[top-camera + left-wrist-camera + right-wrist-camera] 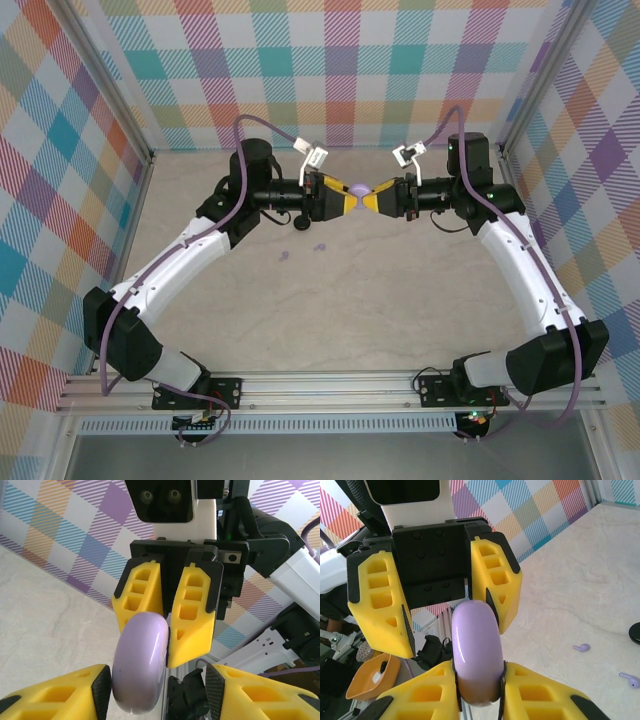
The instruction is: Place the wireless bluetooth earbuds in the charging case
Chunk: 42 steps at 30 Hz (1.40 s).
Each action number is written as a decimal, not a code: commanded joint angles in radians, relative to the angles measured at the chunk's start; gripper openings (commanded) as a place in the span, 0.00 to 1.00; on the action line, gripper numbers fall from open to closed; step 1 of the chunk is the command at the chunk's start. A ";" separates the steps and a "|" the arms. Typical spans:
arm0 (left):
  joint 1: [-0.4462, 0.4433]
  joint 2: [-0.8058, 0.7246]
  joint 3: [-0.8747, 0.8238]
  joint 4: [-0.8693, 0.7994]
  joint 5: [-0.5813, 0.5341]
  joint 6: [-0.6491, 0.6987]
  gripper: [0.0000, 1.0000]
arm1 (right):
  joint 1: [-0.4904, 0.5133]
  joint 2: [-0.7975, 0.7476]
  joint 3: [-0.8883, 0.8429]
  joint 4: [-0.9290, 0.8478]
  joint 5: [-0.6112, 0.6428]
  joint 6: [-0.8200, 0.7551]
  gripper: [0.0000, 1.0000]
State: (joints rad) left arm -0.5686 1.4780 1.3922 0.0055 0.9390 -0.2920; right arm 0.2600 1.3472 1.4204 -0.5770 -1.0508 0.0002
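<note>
Lilac charging case (476,645): held on edge above the table (400,300), at 12 o'clock of the table's middle in the top view, between the two facing grippers.
Right gripper (477,672): its jaws are closed on the case, one yellow pad pressed to each flat face; the case's far end juts out past the fingertips toward 12 o'clock in the right wrist view.
Left gripper (157,690): its jaws are held partly apart, wider than the case. The finger (55,697) at 8 o'clock of the left wrist view is laid against one face of the case; a clear gap is left to the other finger at 4 o'clock.
Lilac earbud (581,647): lying loose on the table, at 7 o'clock of the case in the top view, well apart from it.
Second lilac earbud (631,680): also loose on the table, near the first, at 7 o'clock of the case.
Black round object (301,222): seen at 8 o'clock of the case in the top view, below the left wrist; what it is cannot be told.
Case lid: closed.
</note>
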 commanded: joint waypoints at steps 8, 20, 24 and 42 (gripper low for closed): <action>-0.010 0.011 0.019 0.003 0.052 -0.003 0.42 | 0.003 -0.012 0.014 0.030 -0.066 0.012 0.21; -0.025 0.034 0.043 -0.007 0.051 -0.003 0.39 | 0.005 -0.007 0.013 0.040 -0.068 0.021 0.22; -0.027 0.034 0.044 -0.006 0.051 -0.002 0.38 | 0.005 -0.005 0.013 0.038 -0.070 0.020 0.22; -0.032 0.035 0.063 -0.081 -0.011 0.050 0.14 | 0.014 -0.034 0.014 -0.023 0.066 -0.014 0.40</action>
State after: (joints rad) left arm -0.5941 1.5146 1.4124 -0.0349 0.9577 -0.2821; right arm 0.2691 1.3449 1.4204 -0.5846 -1.0489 0.0132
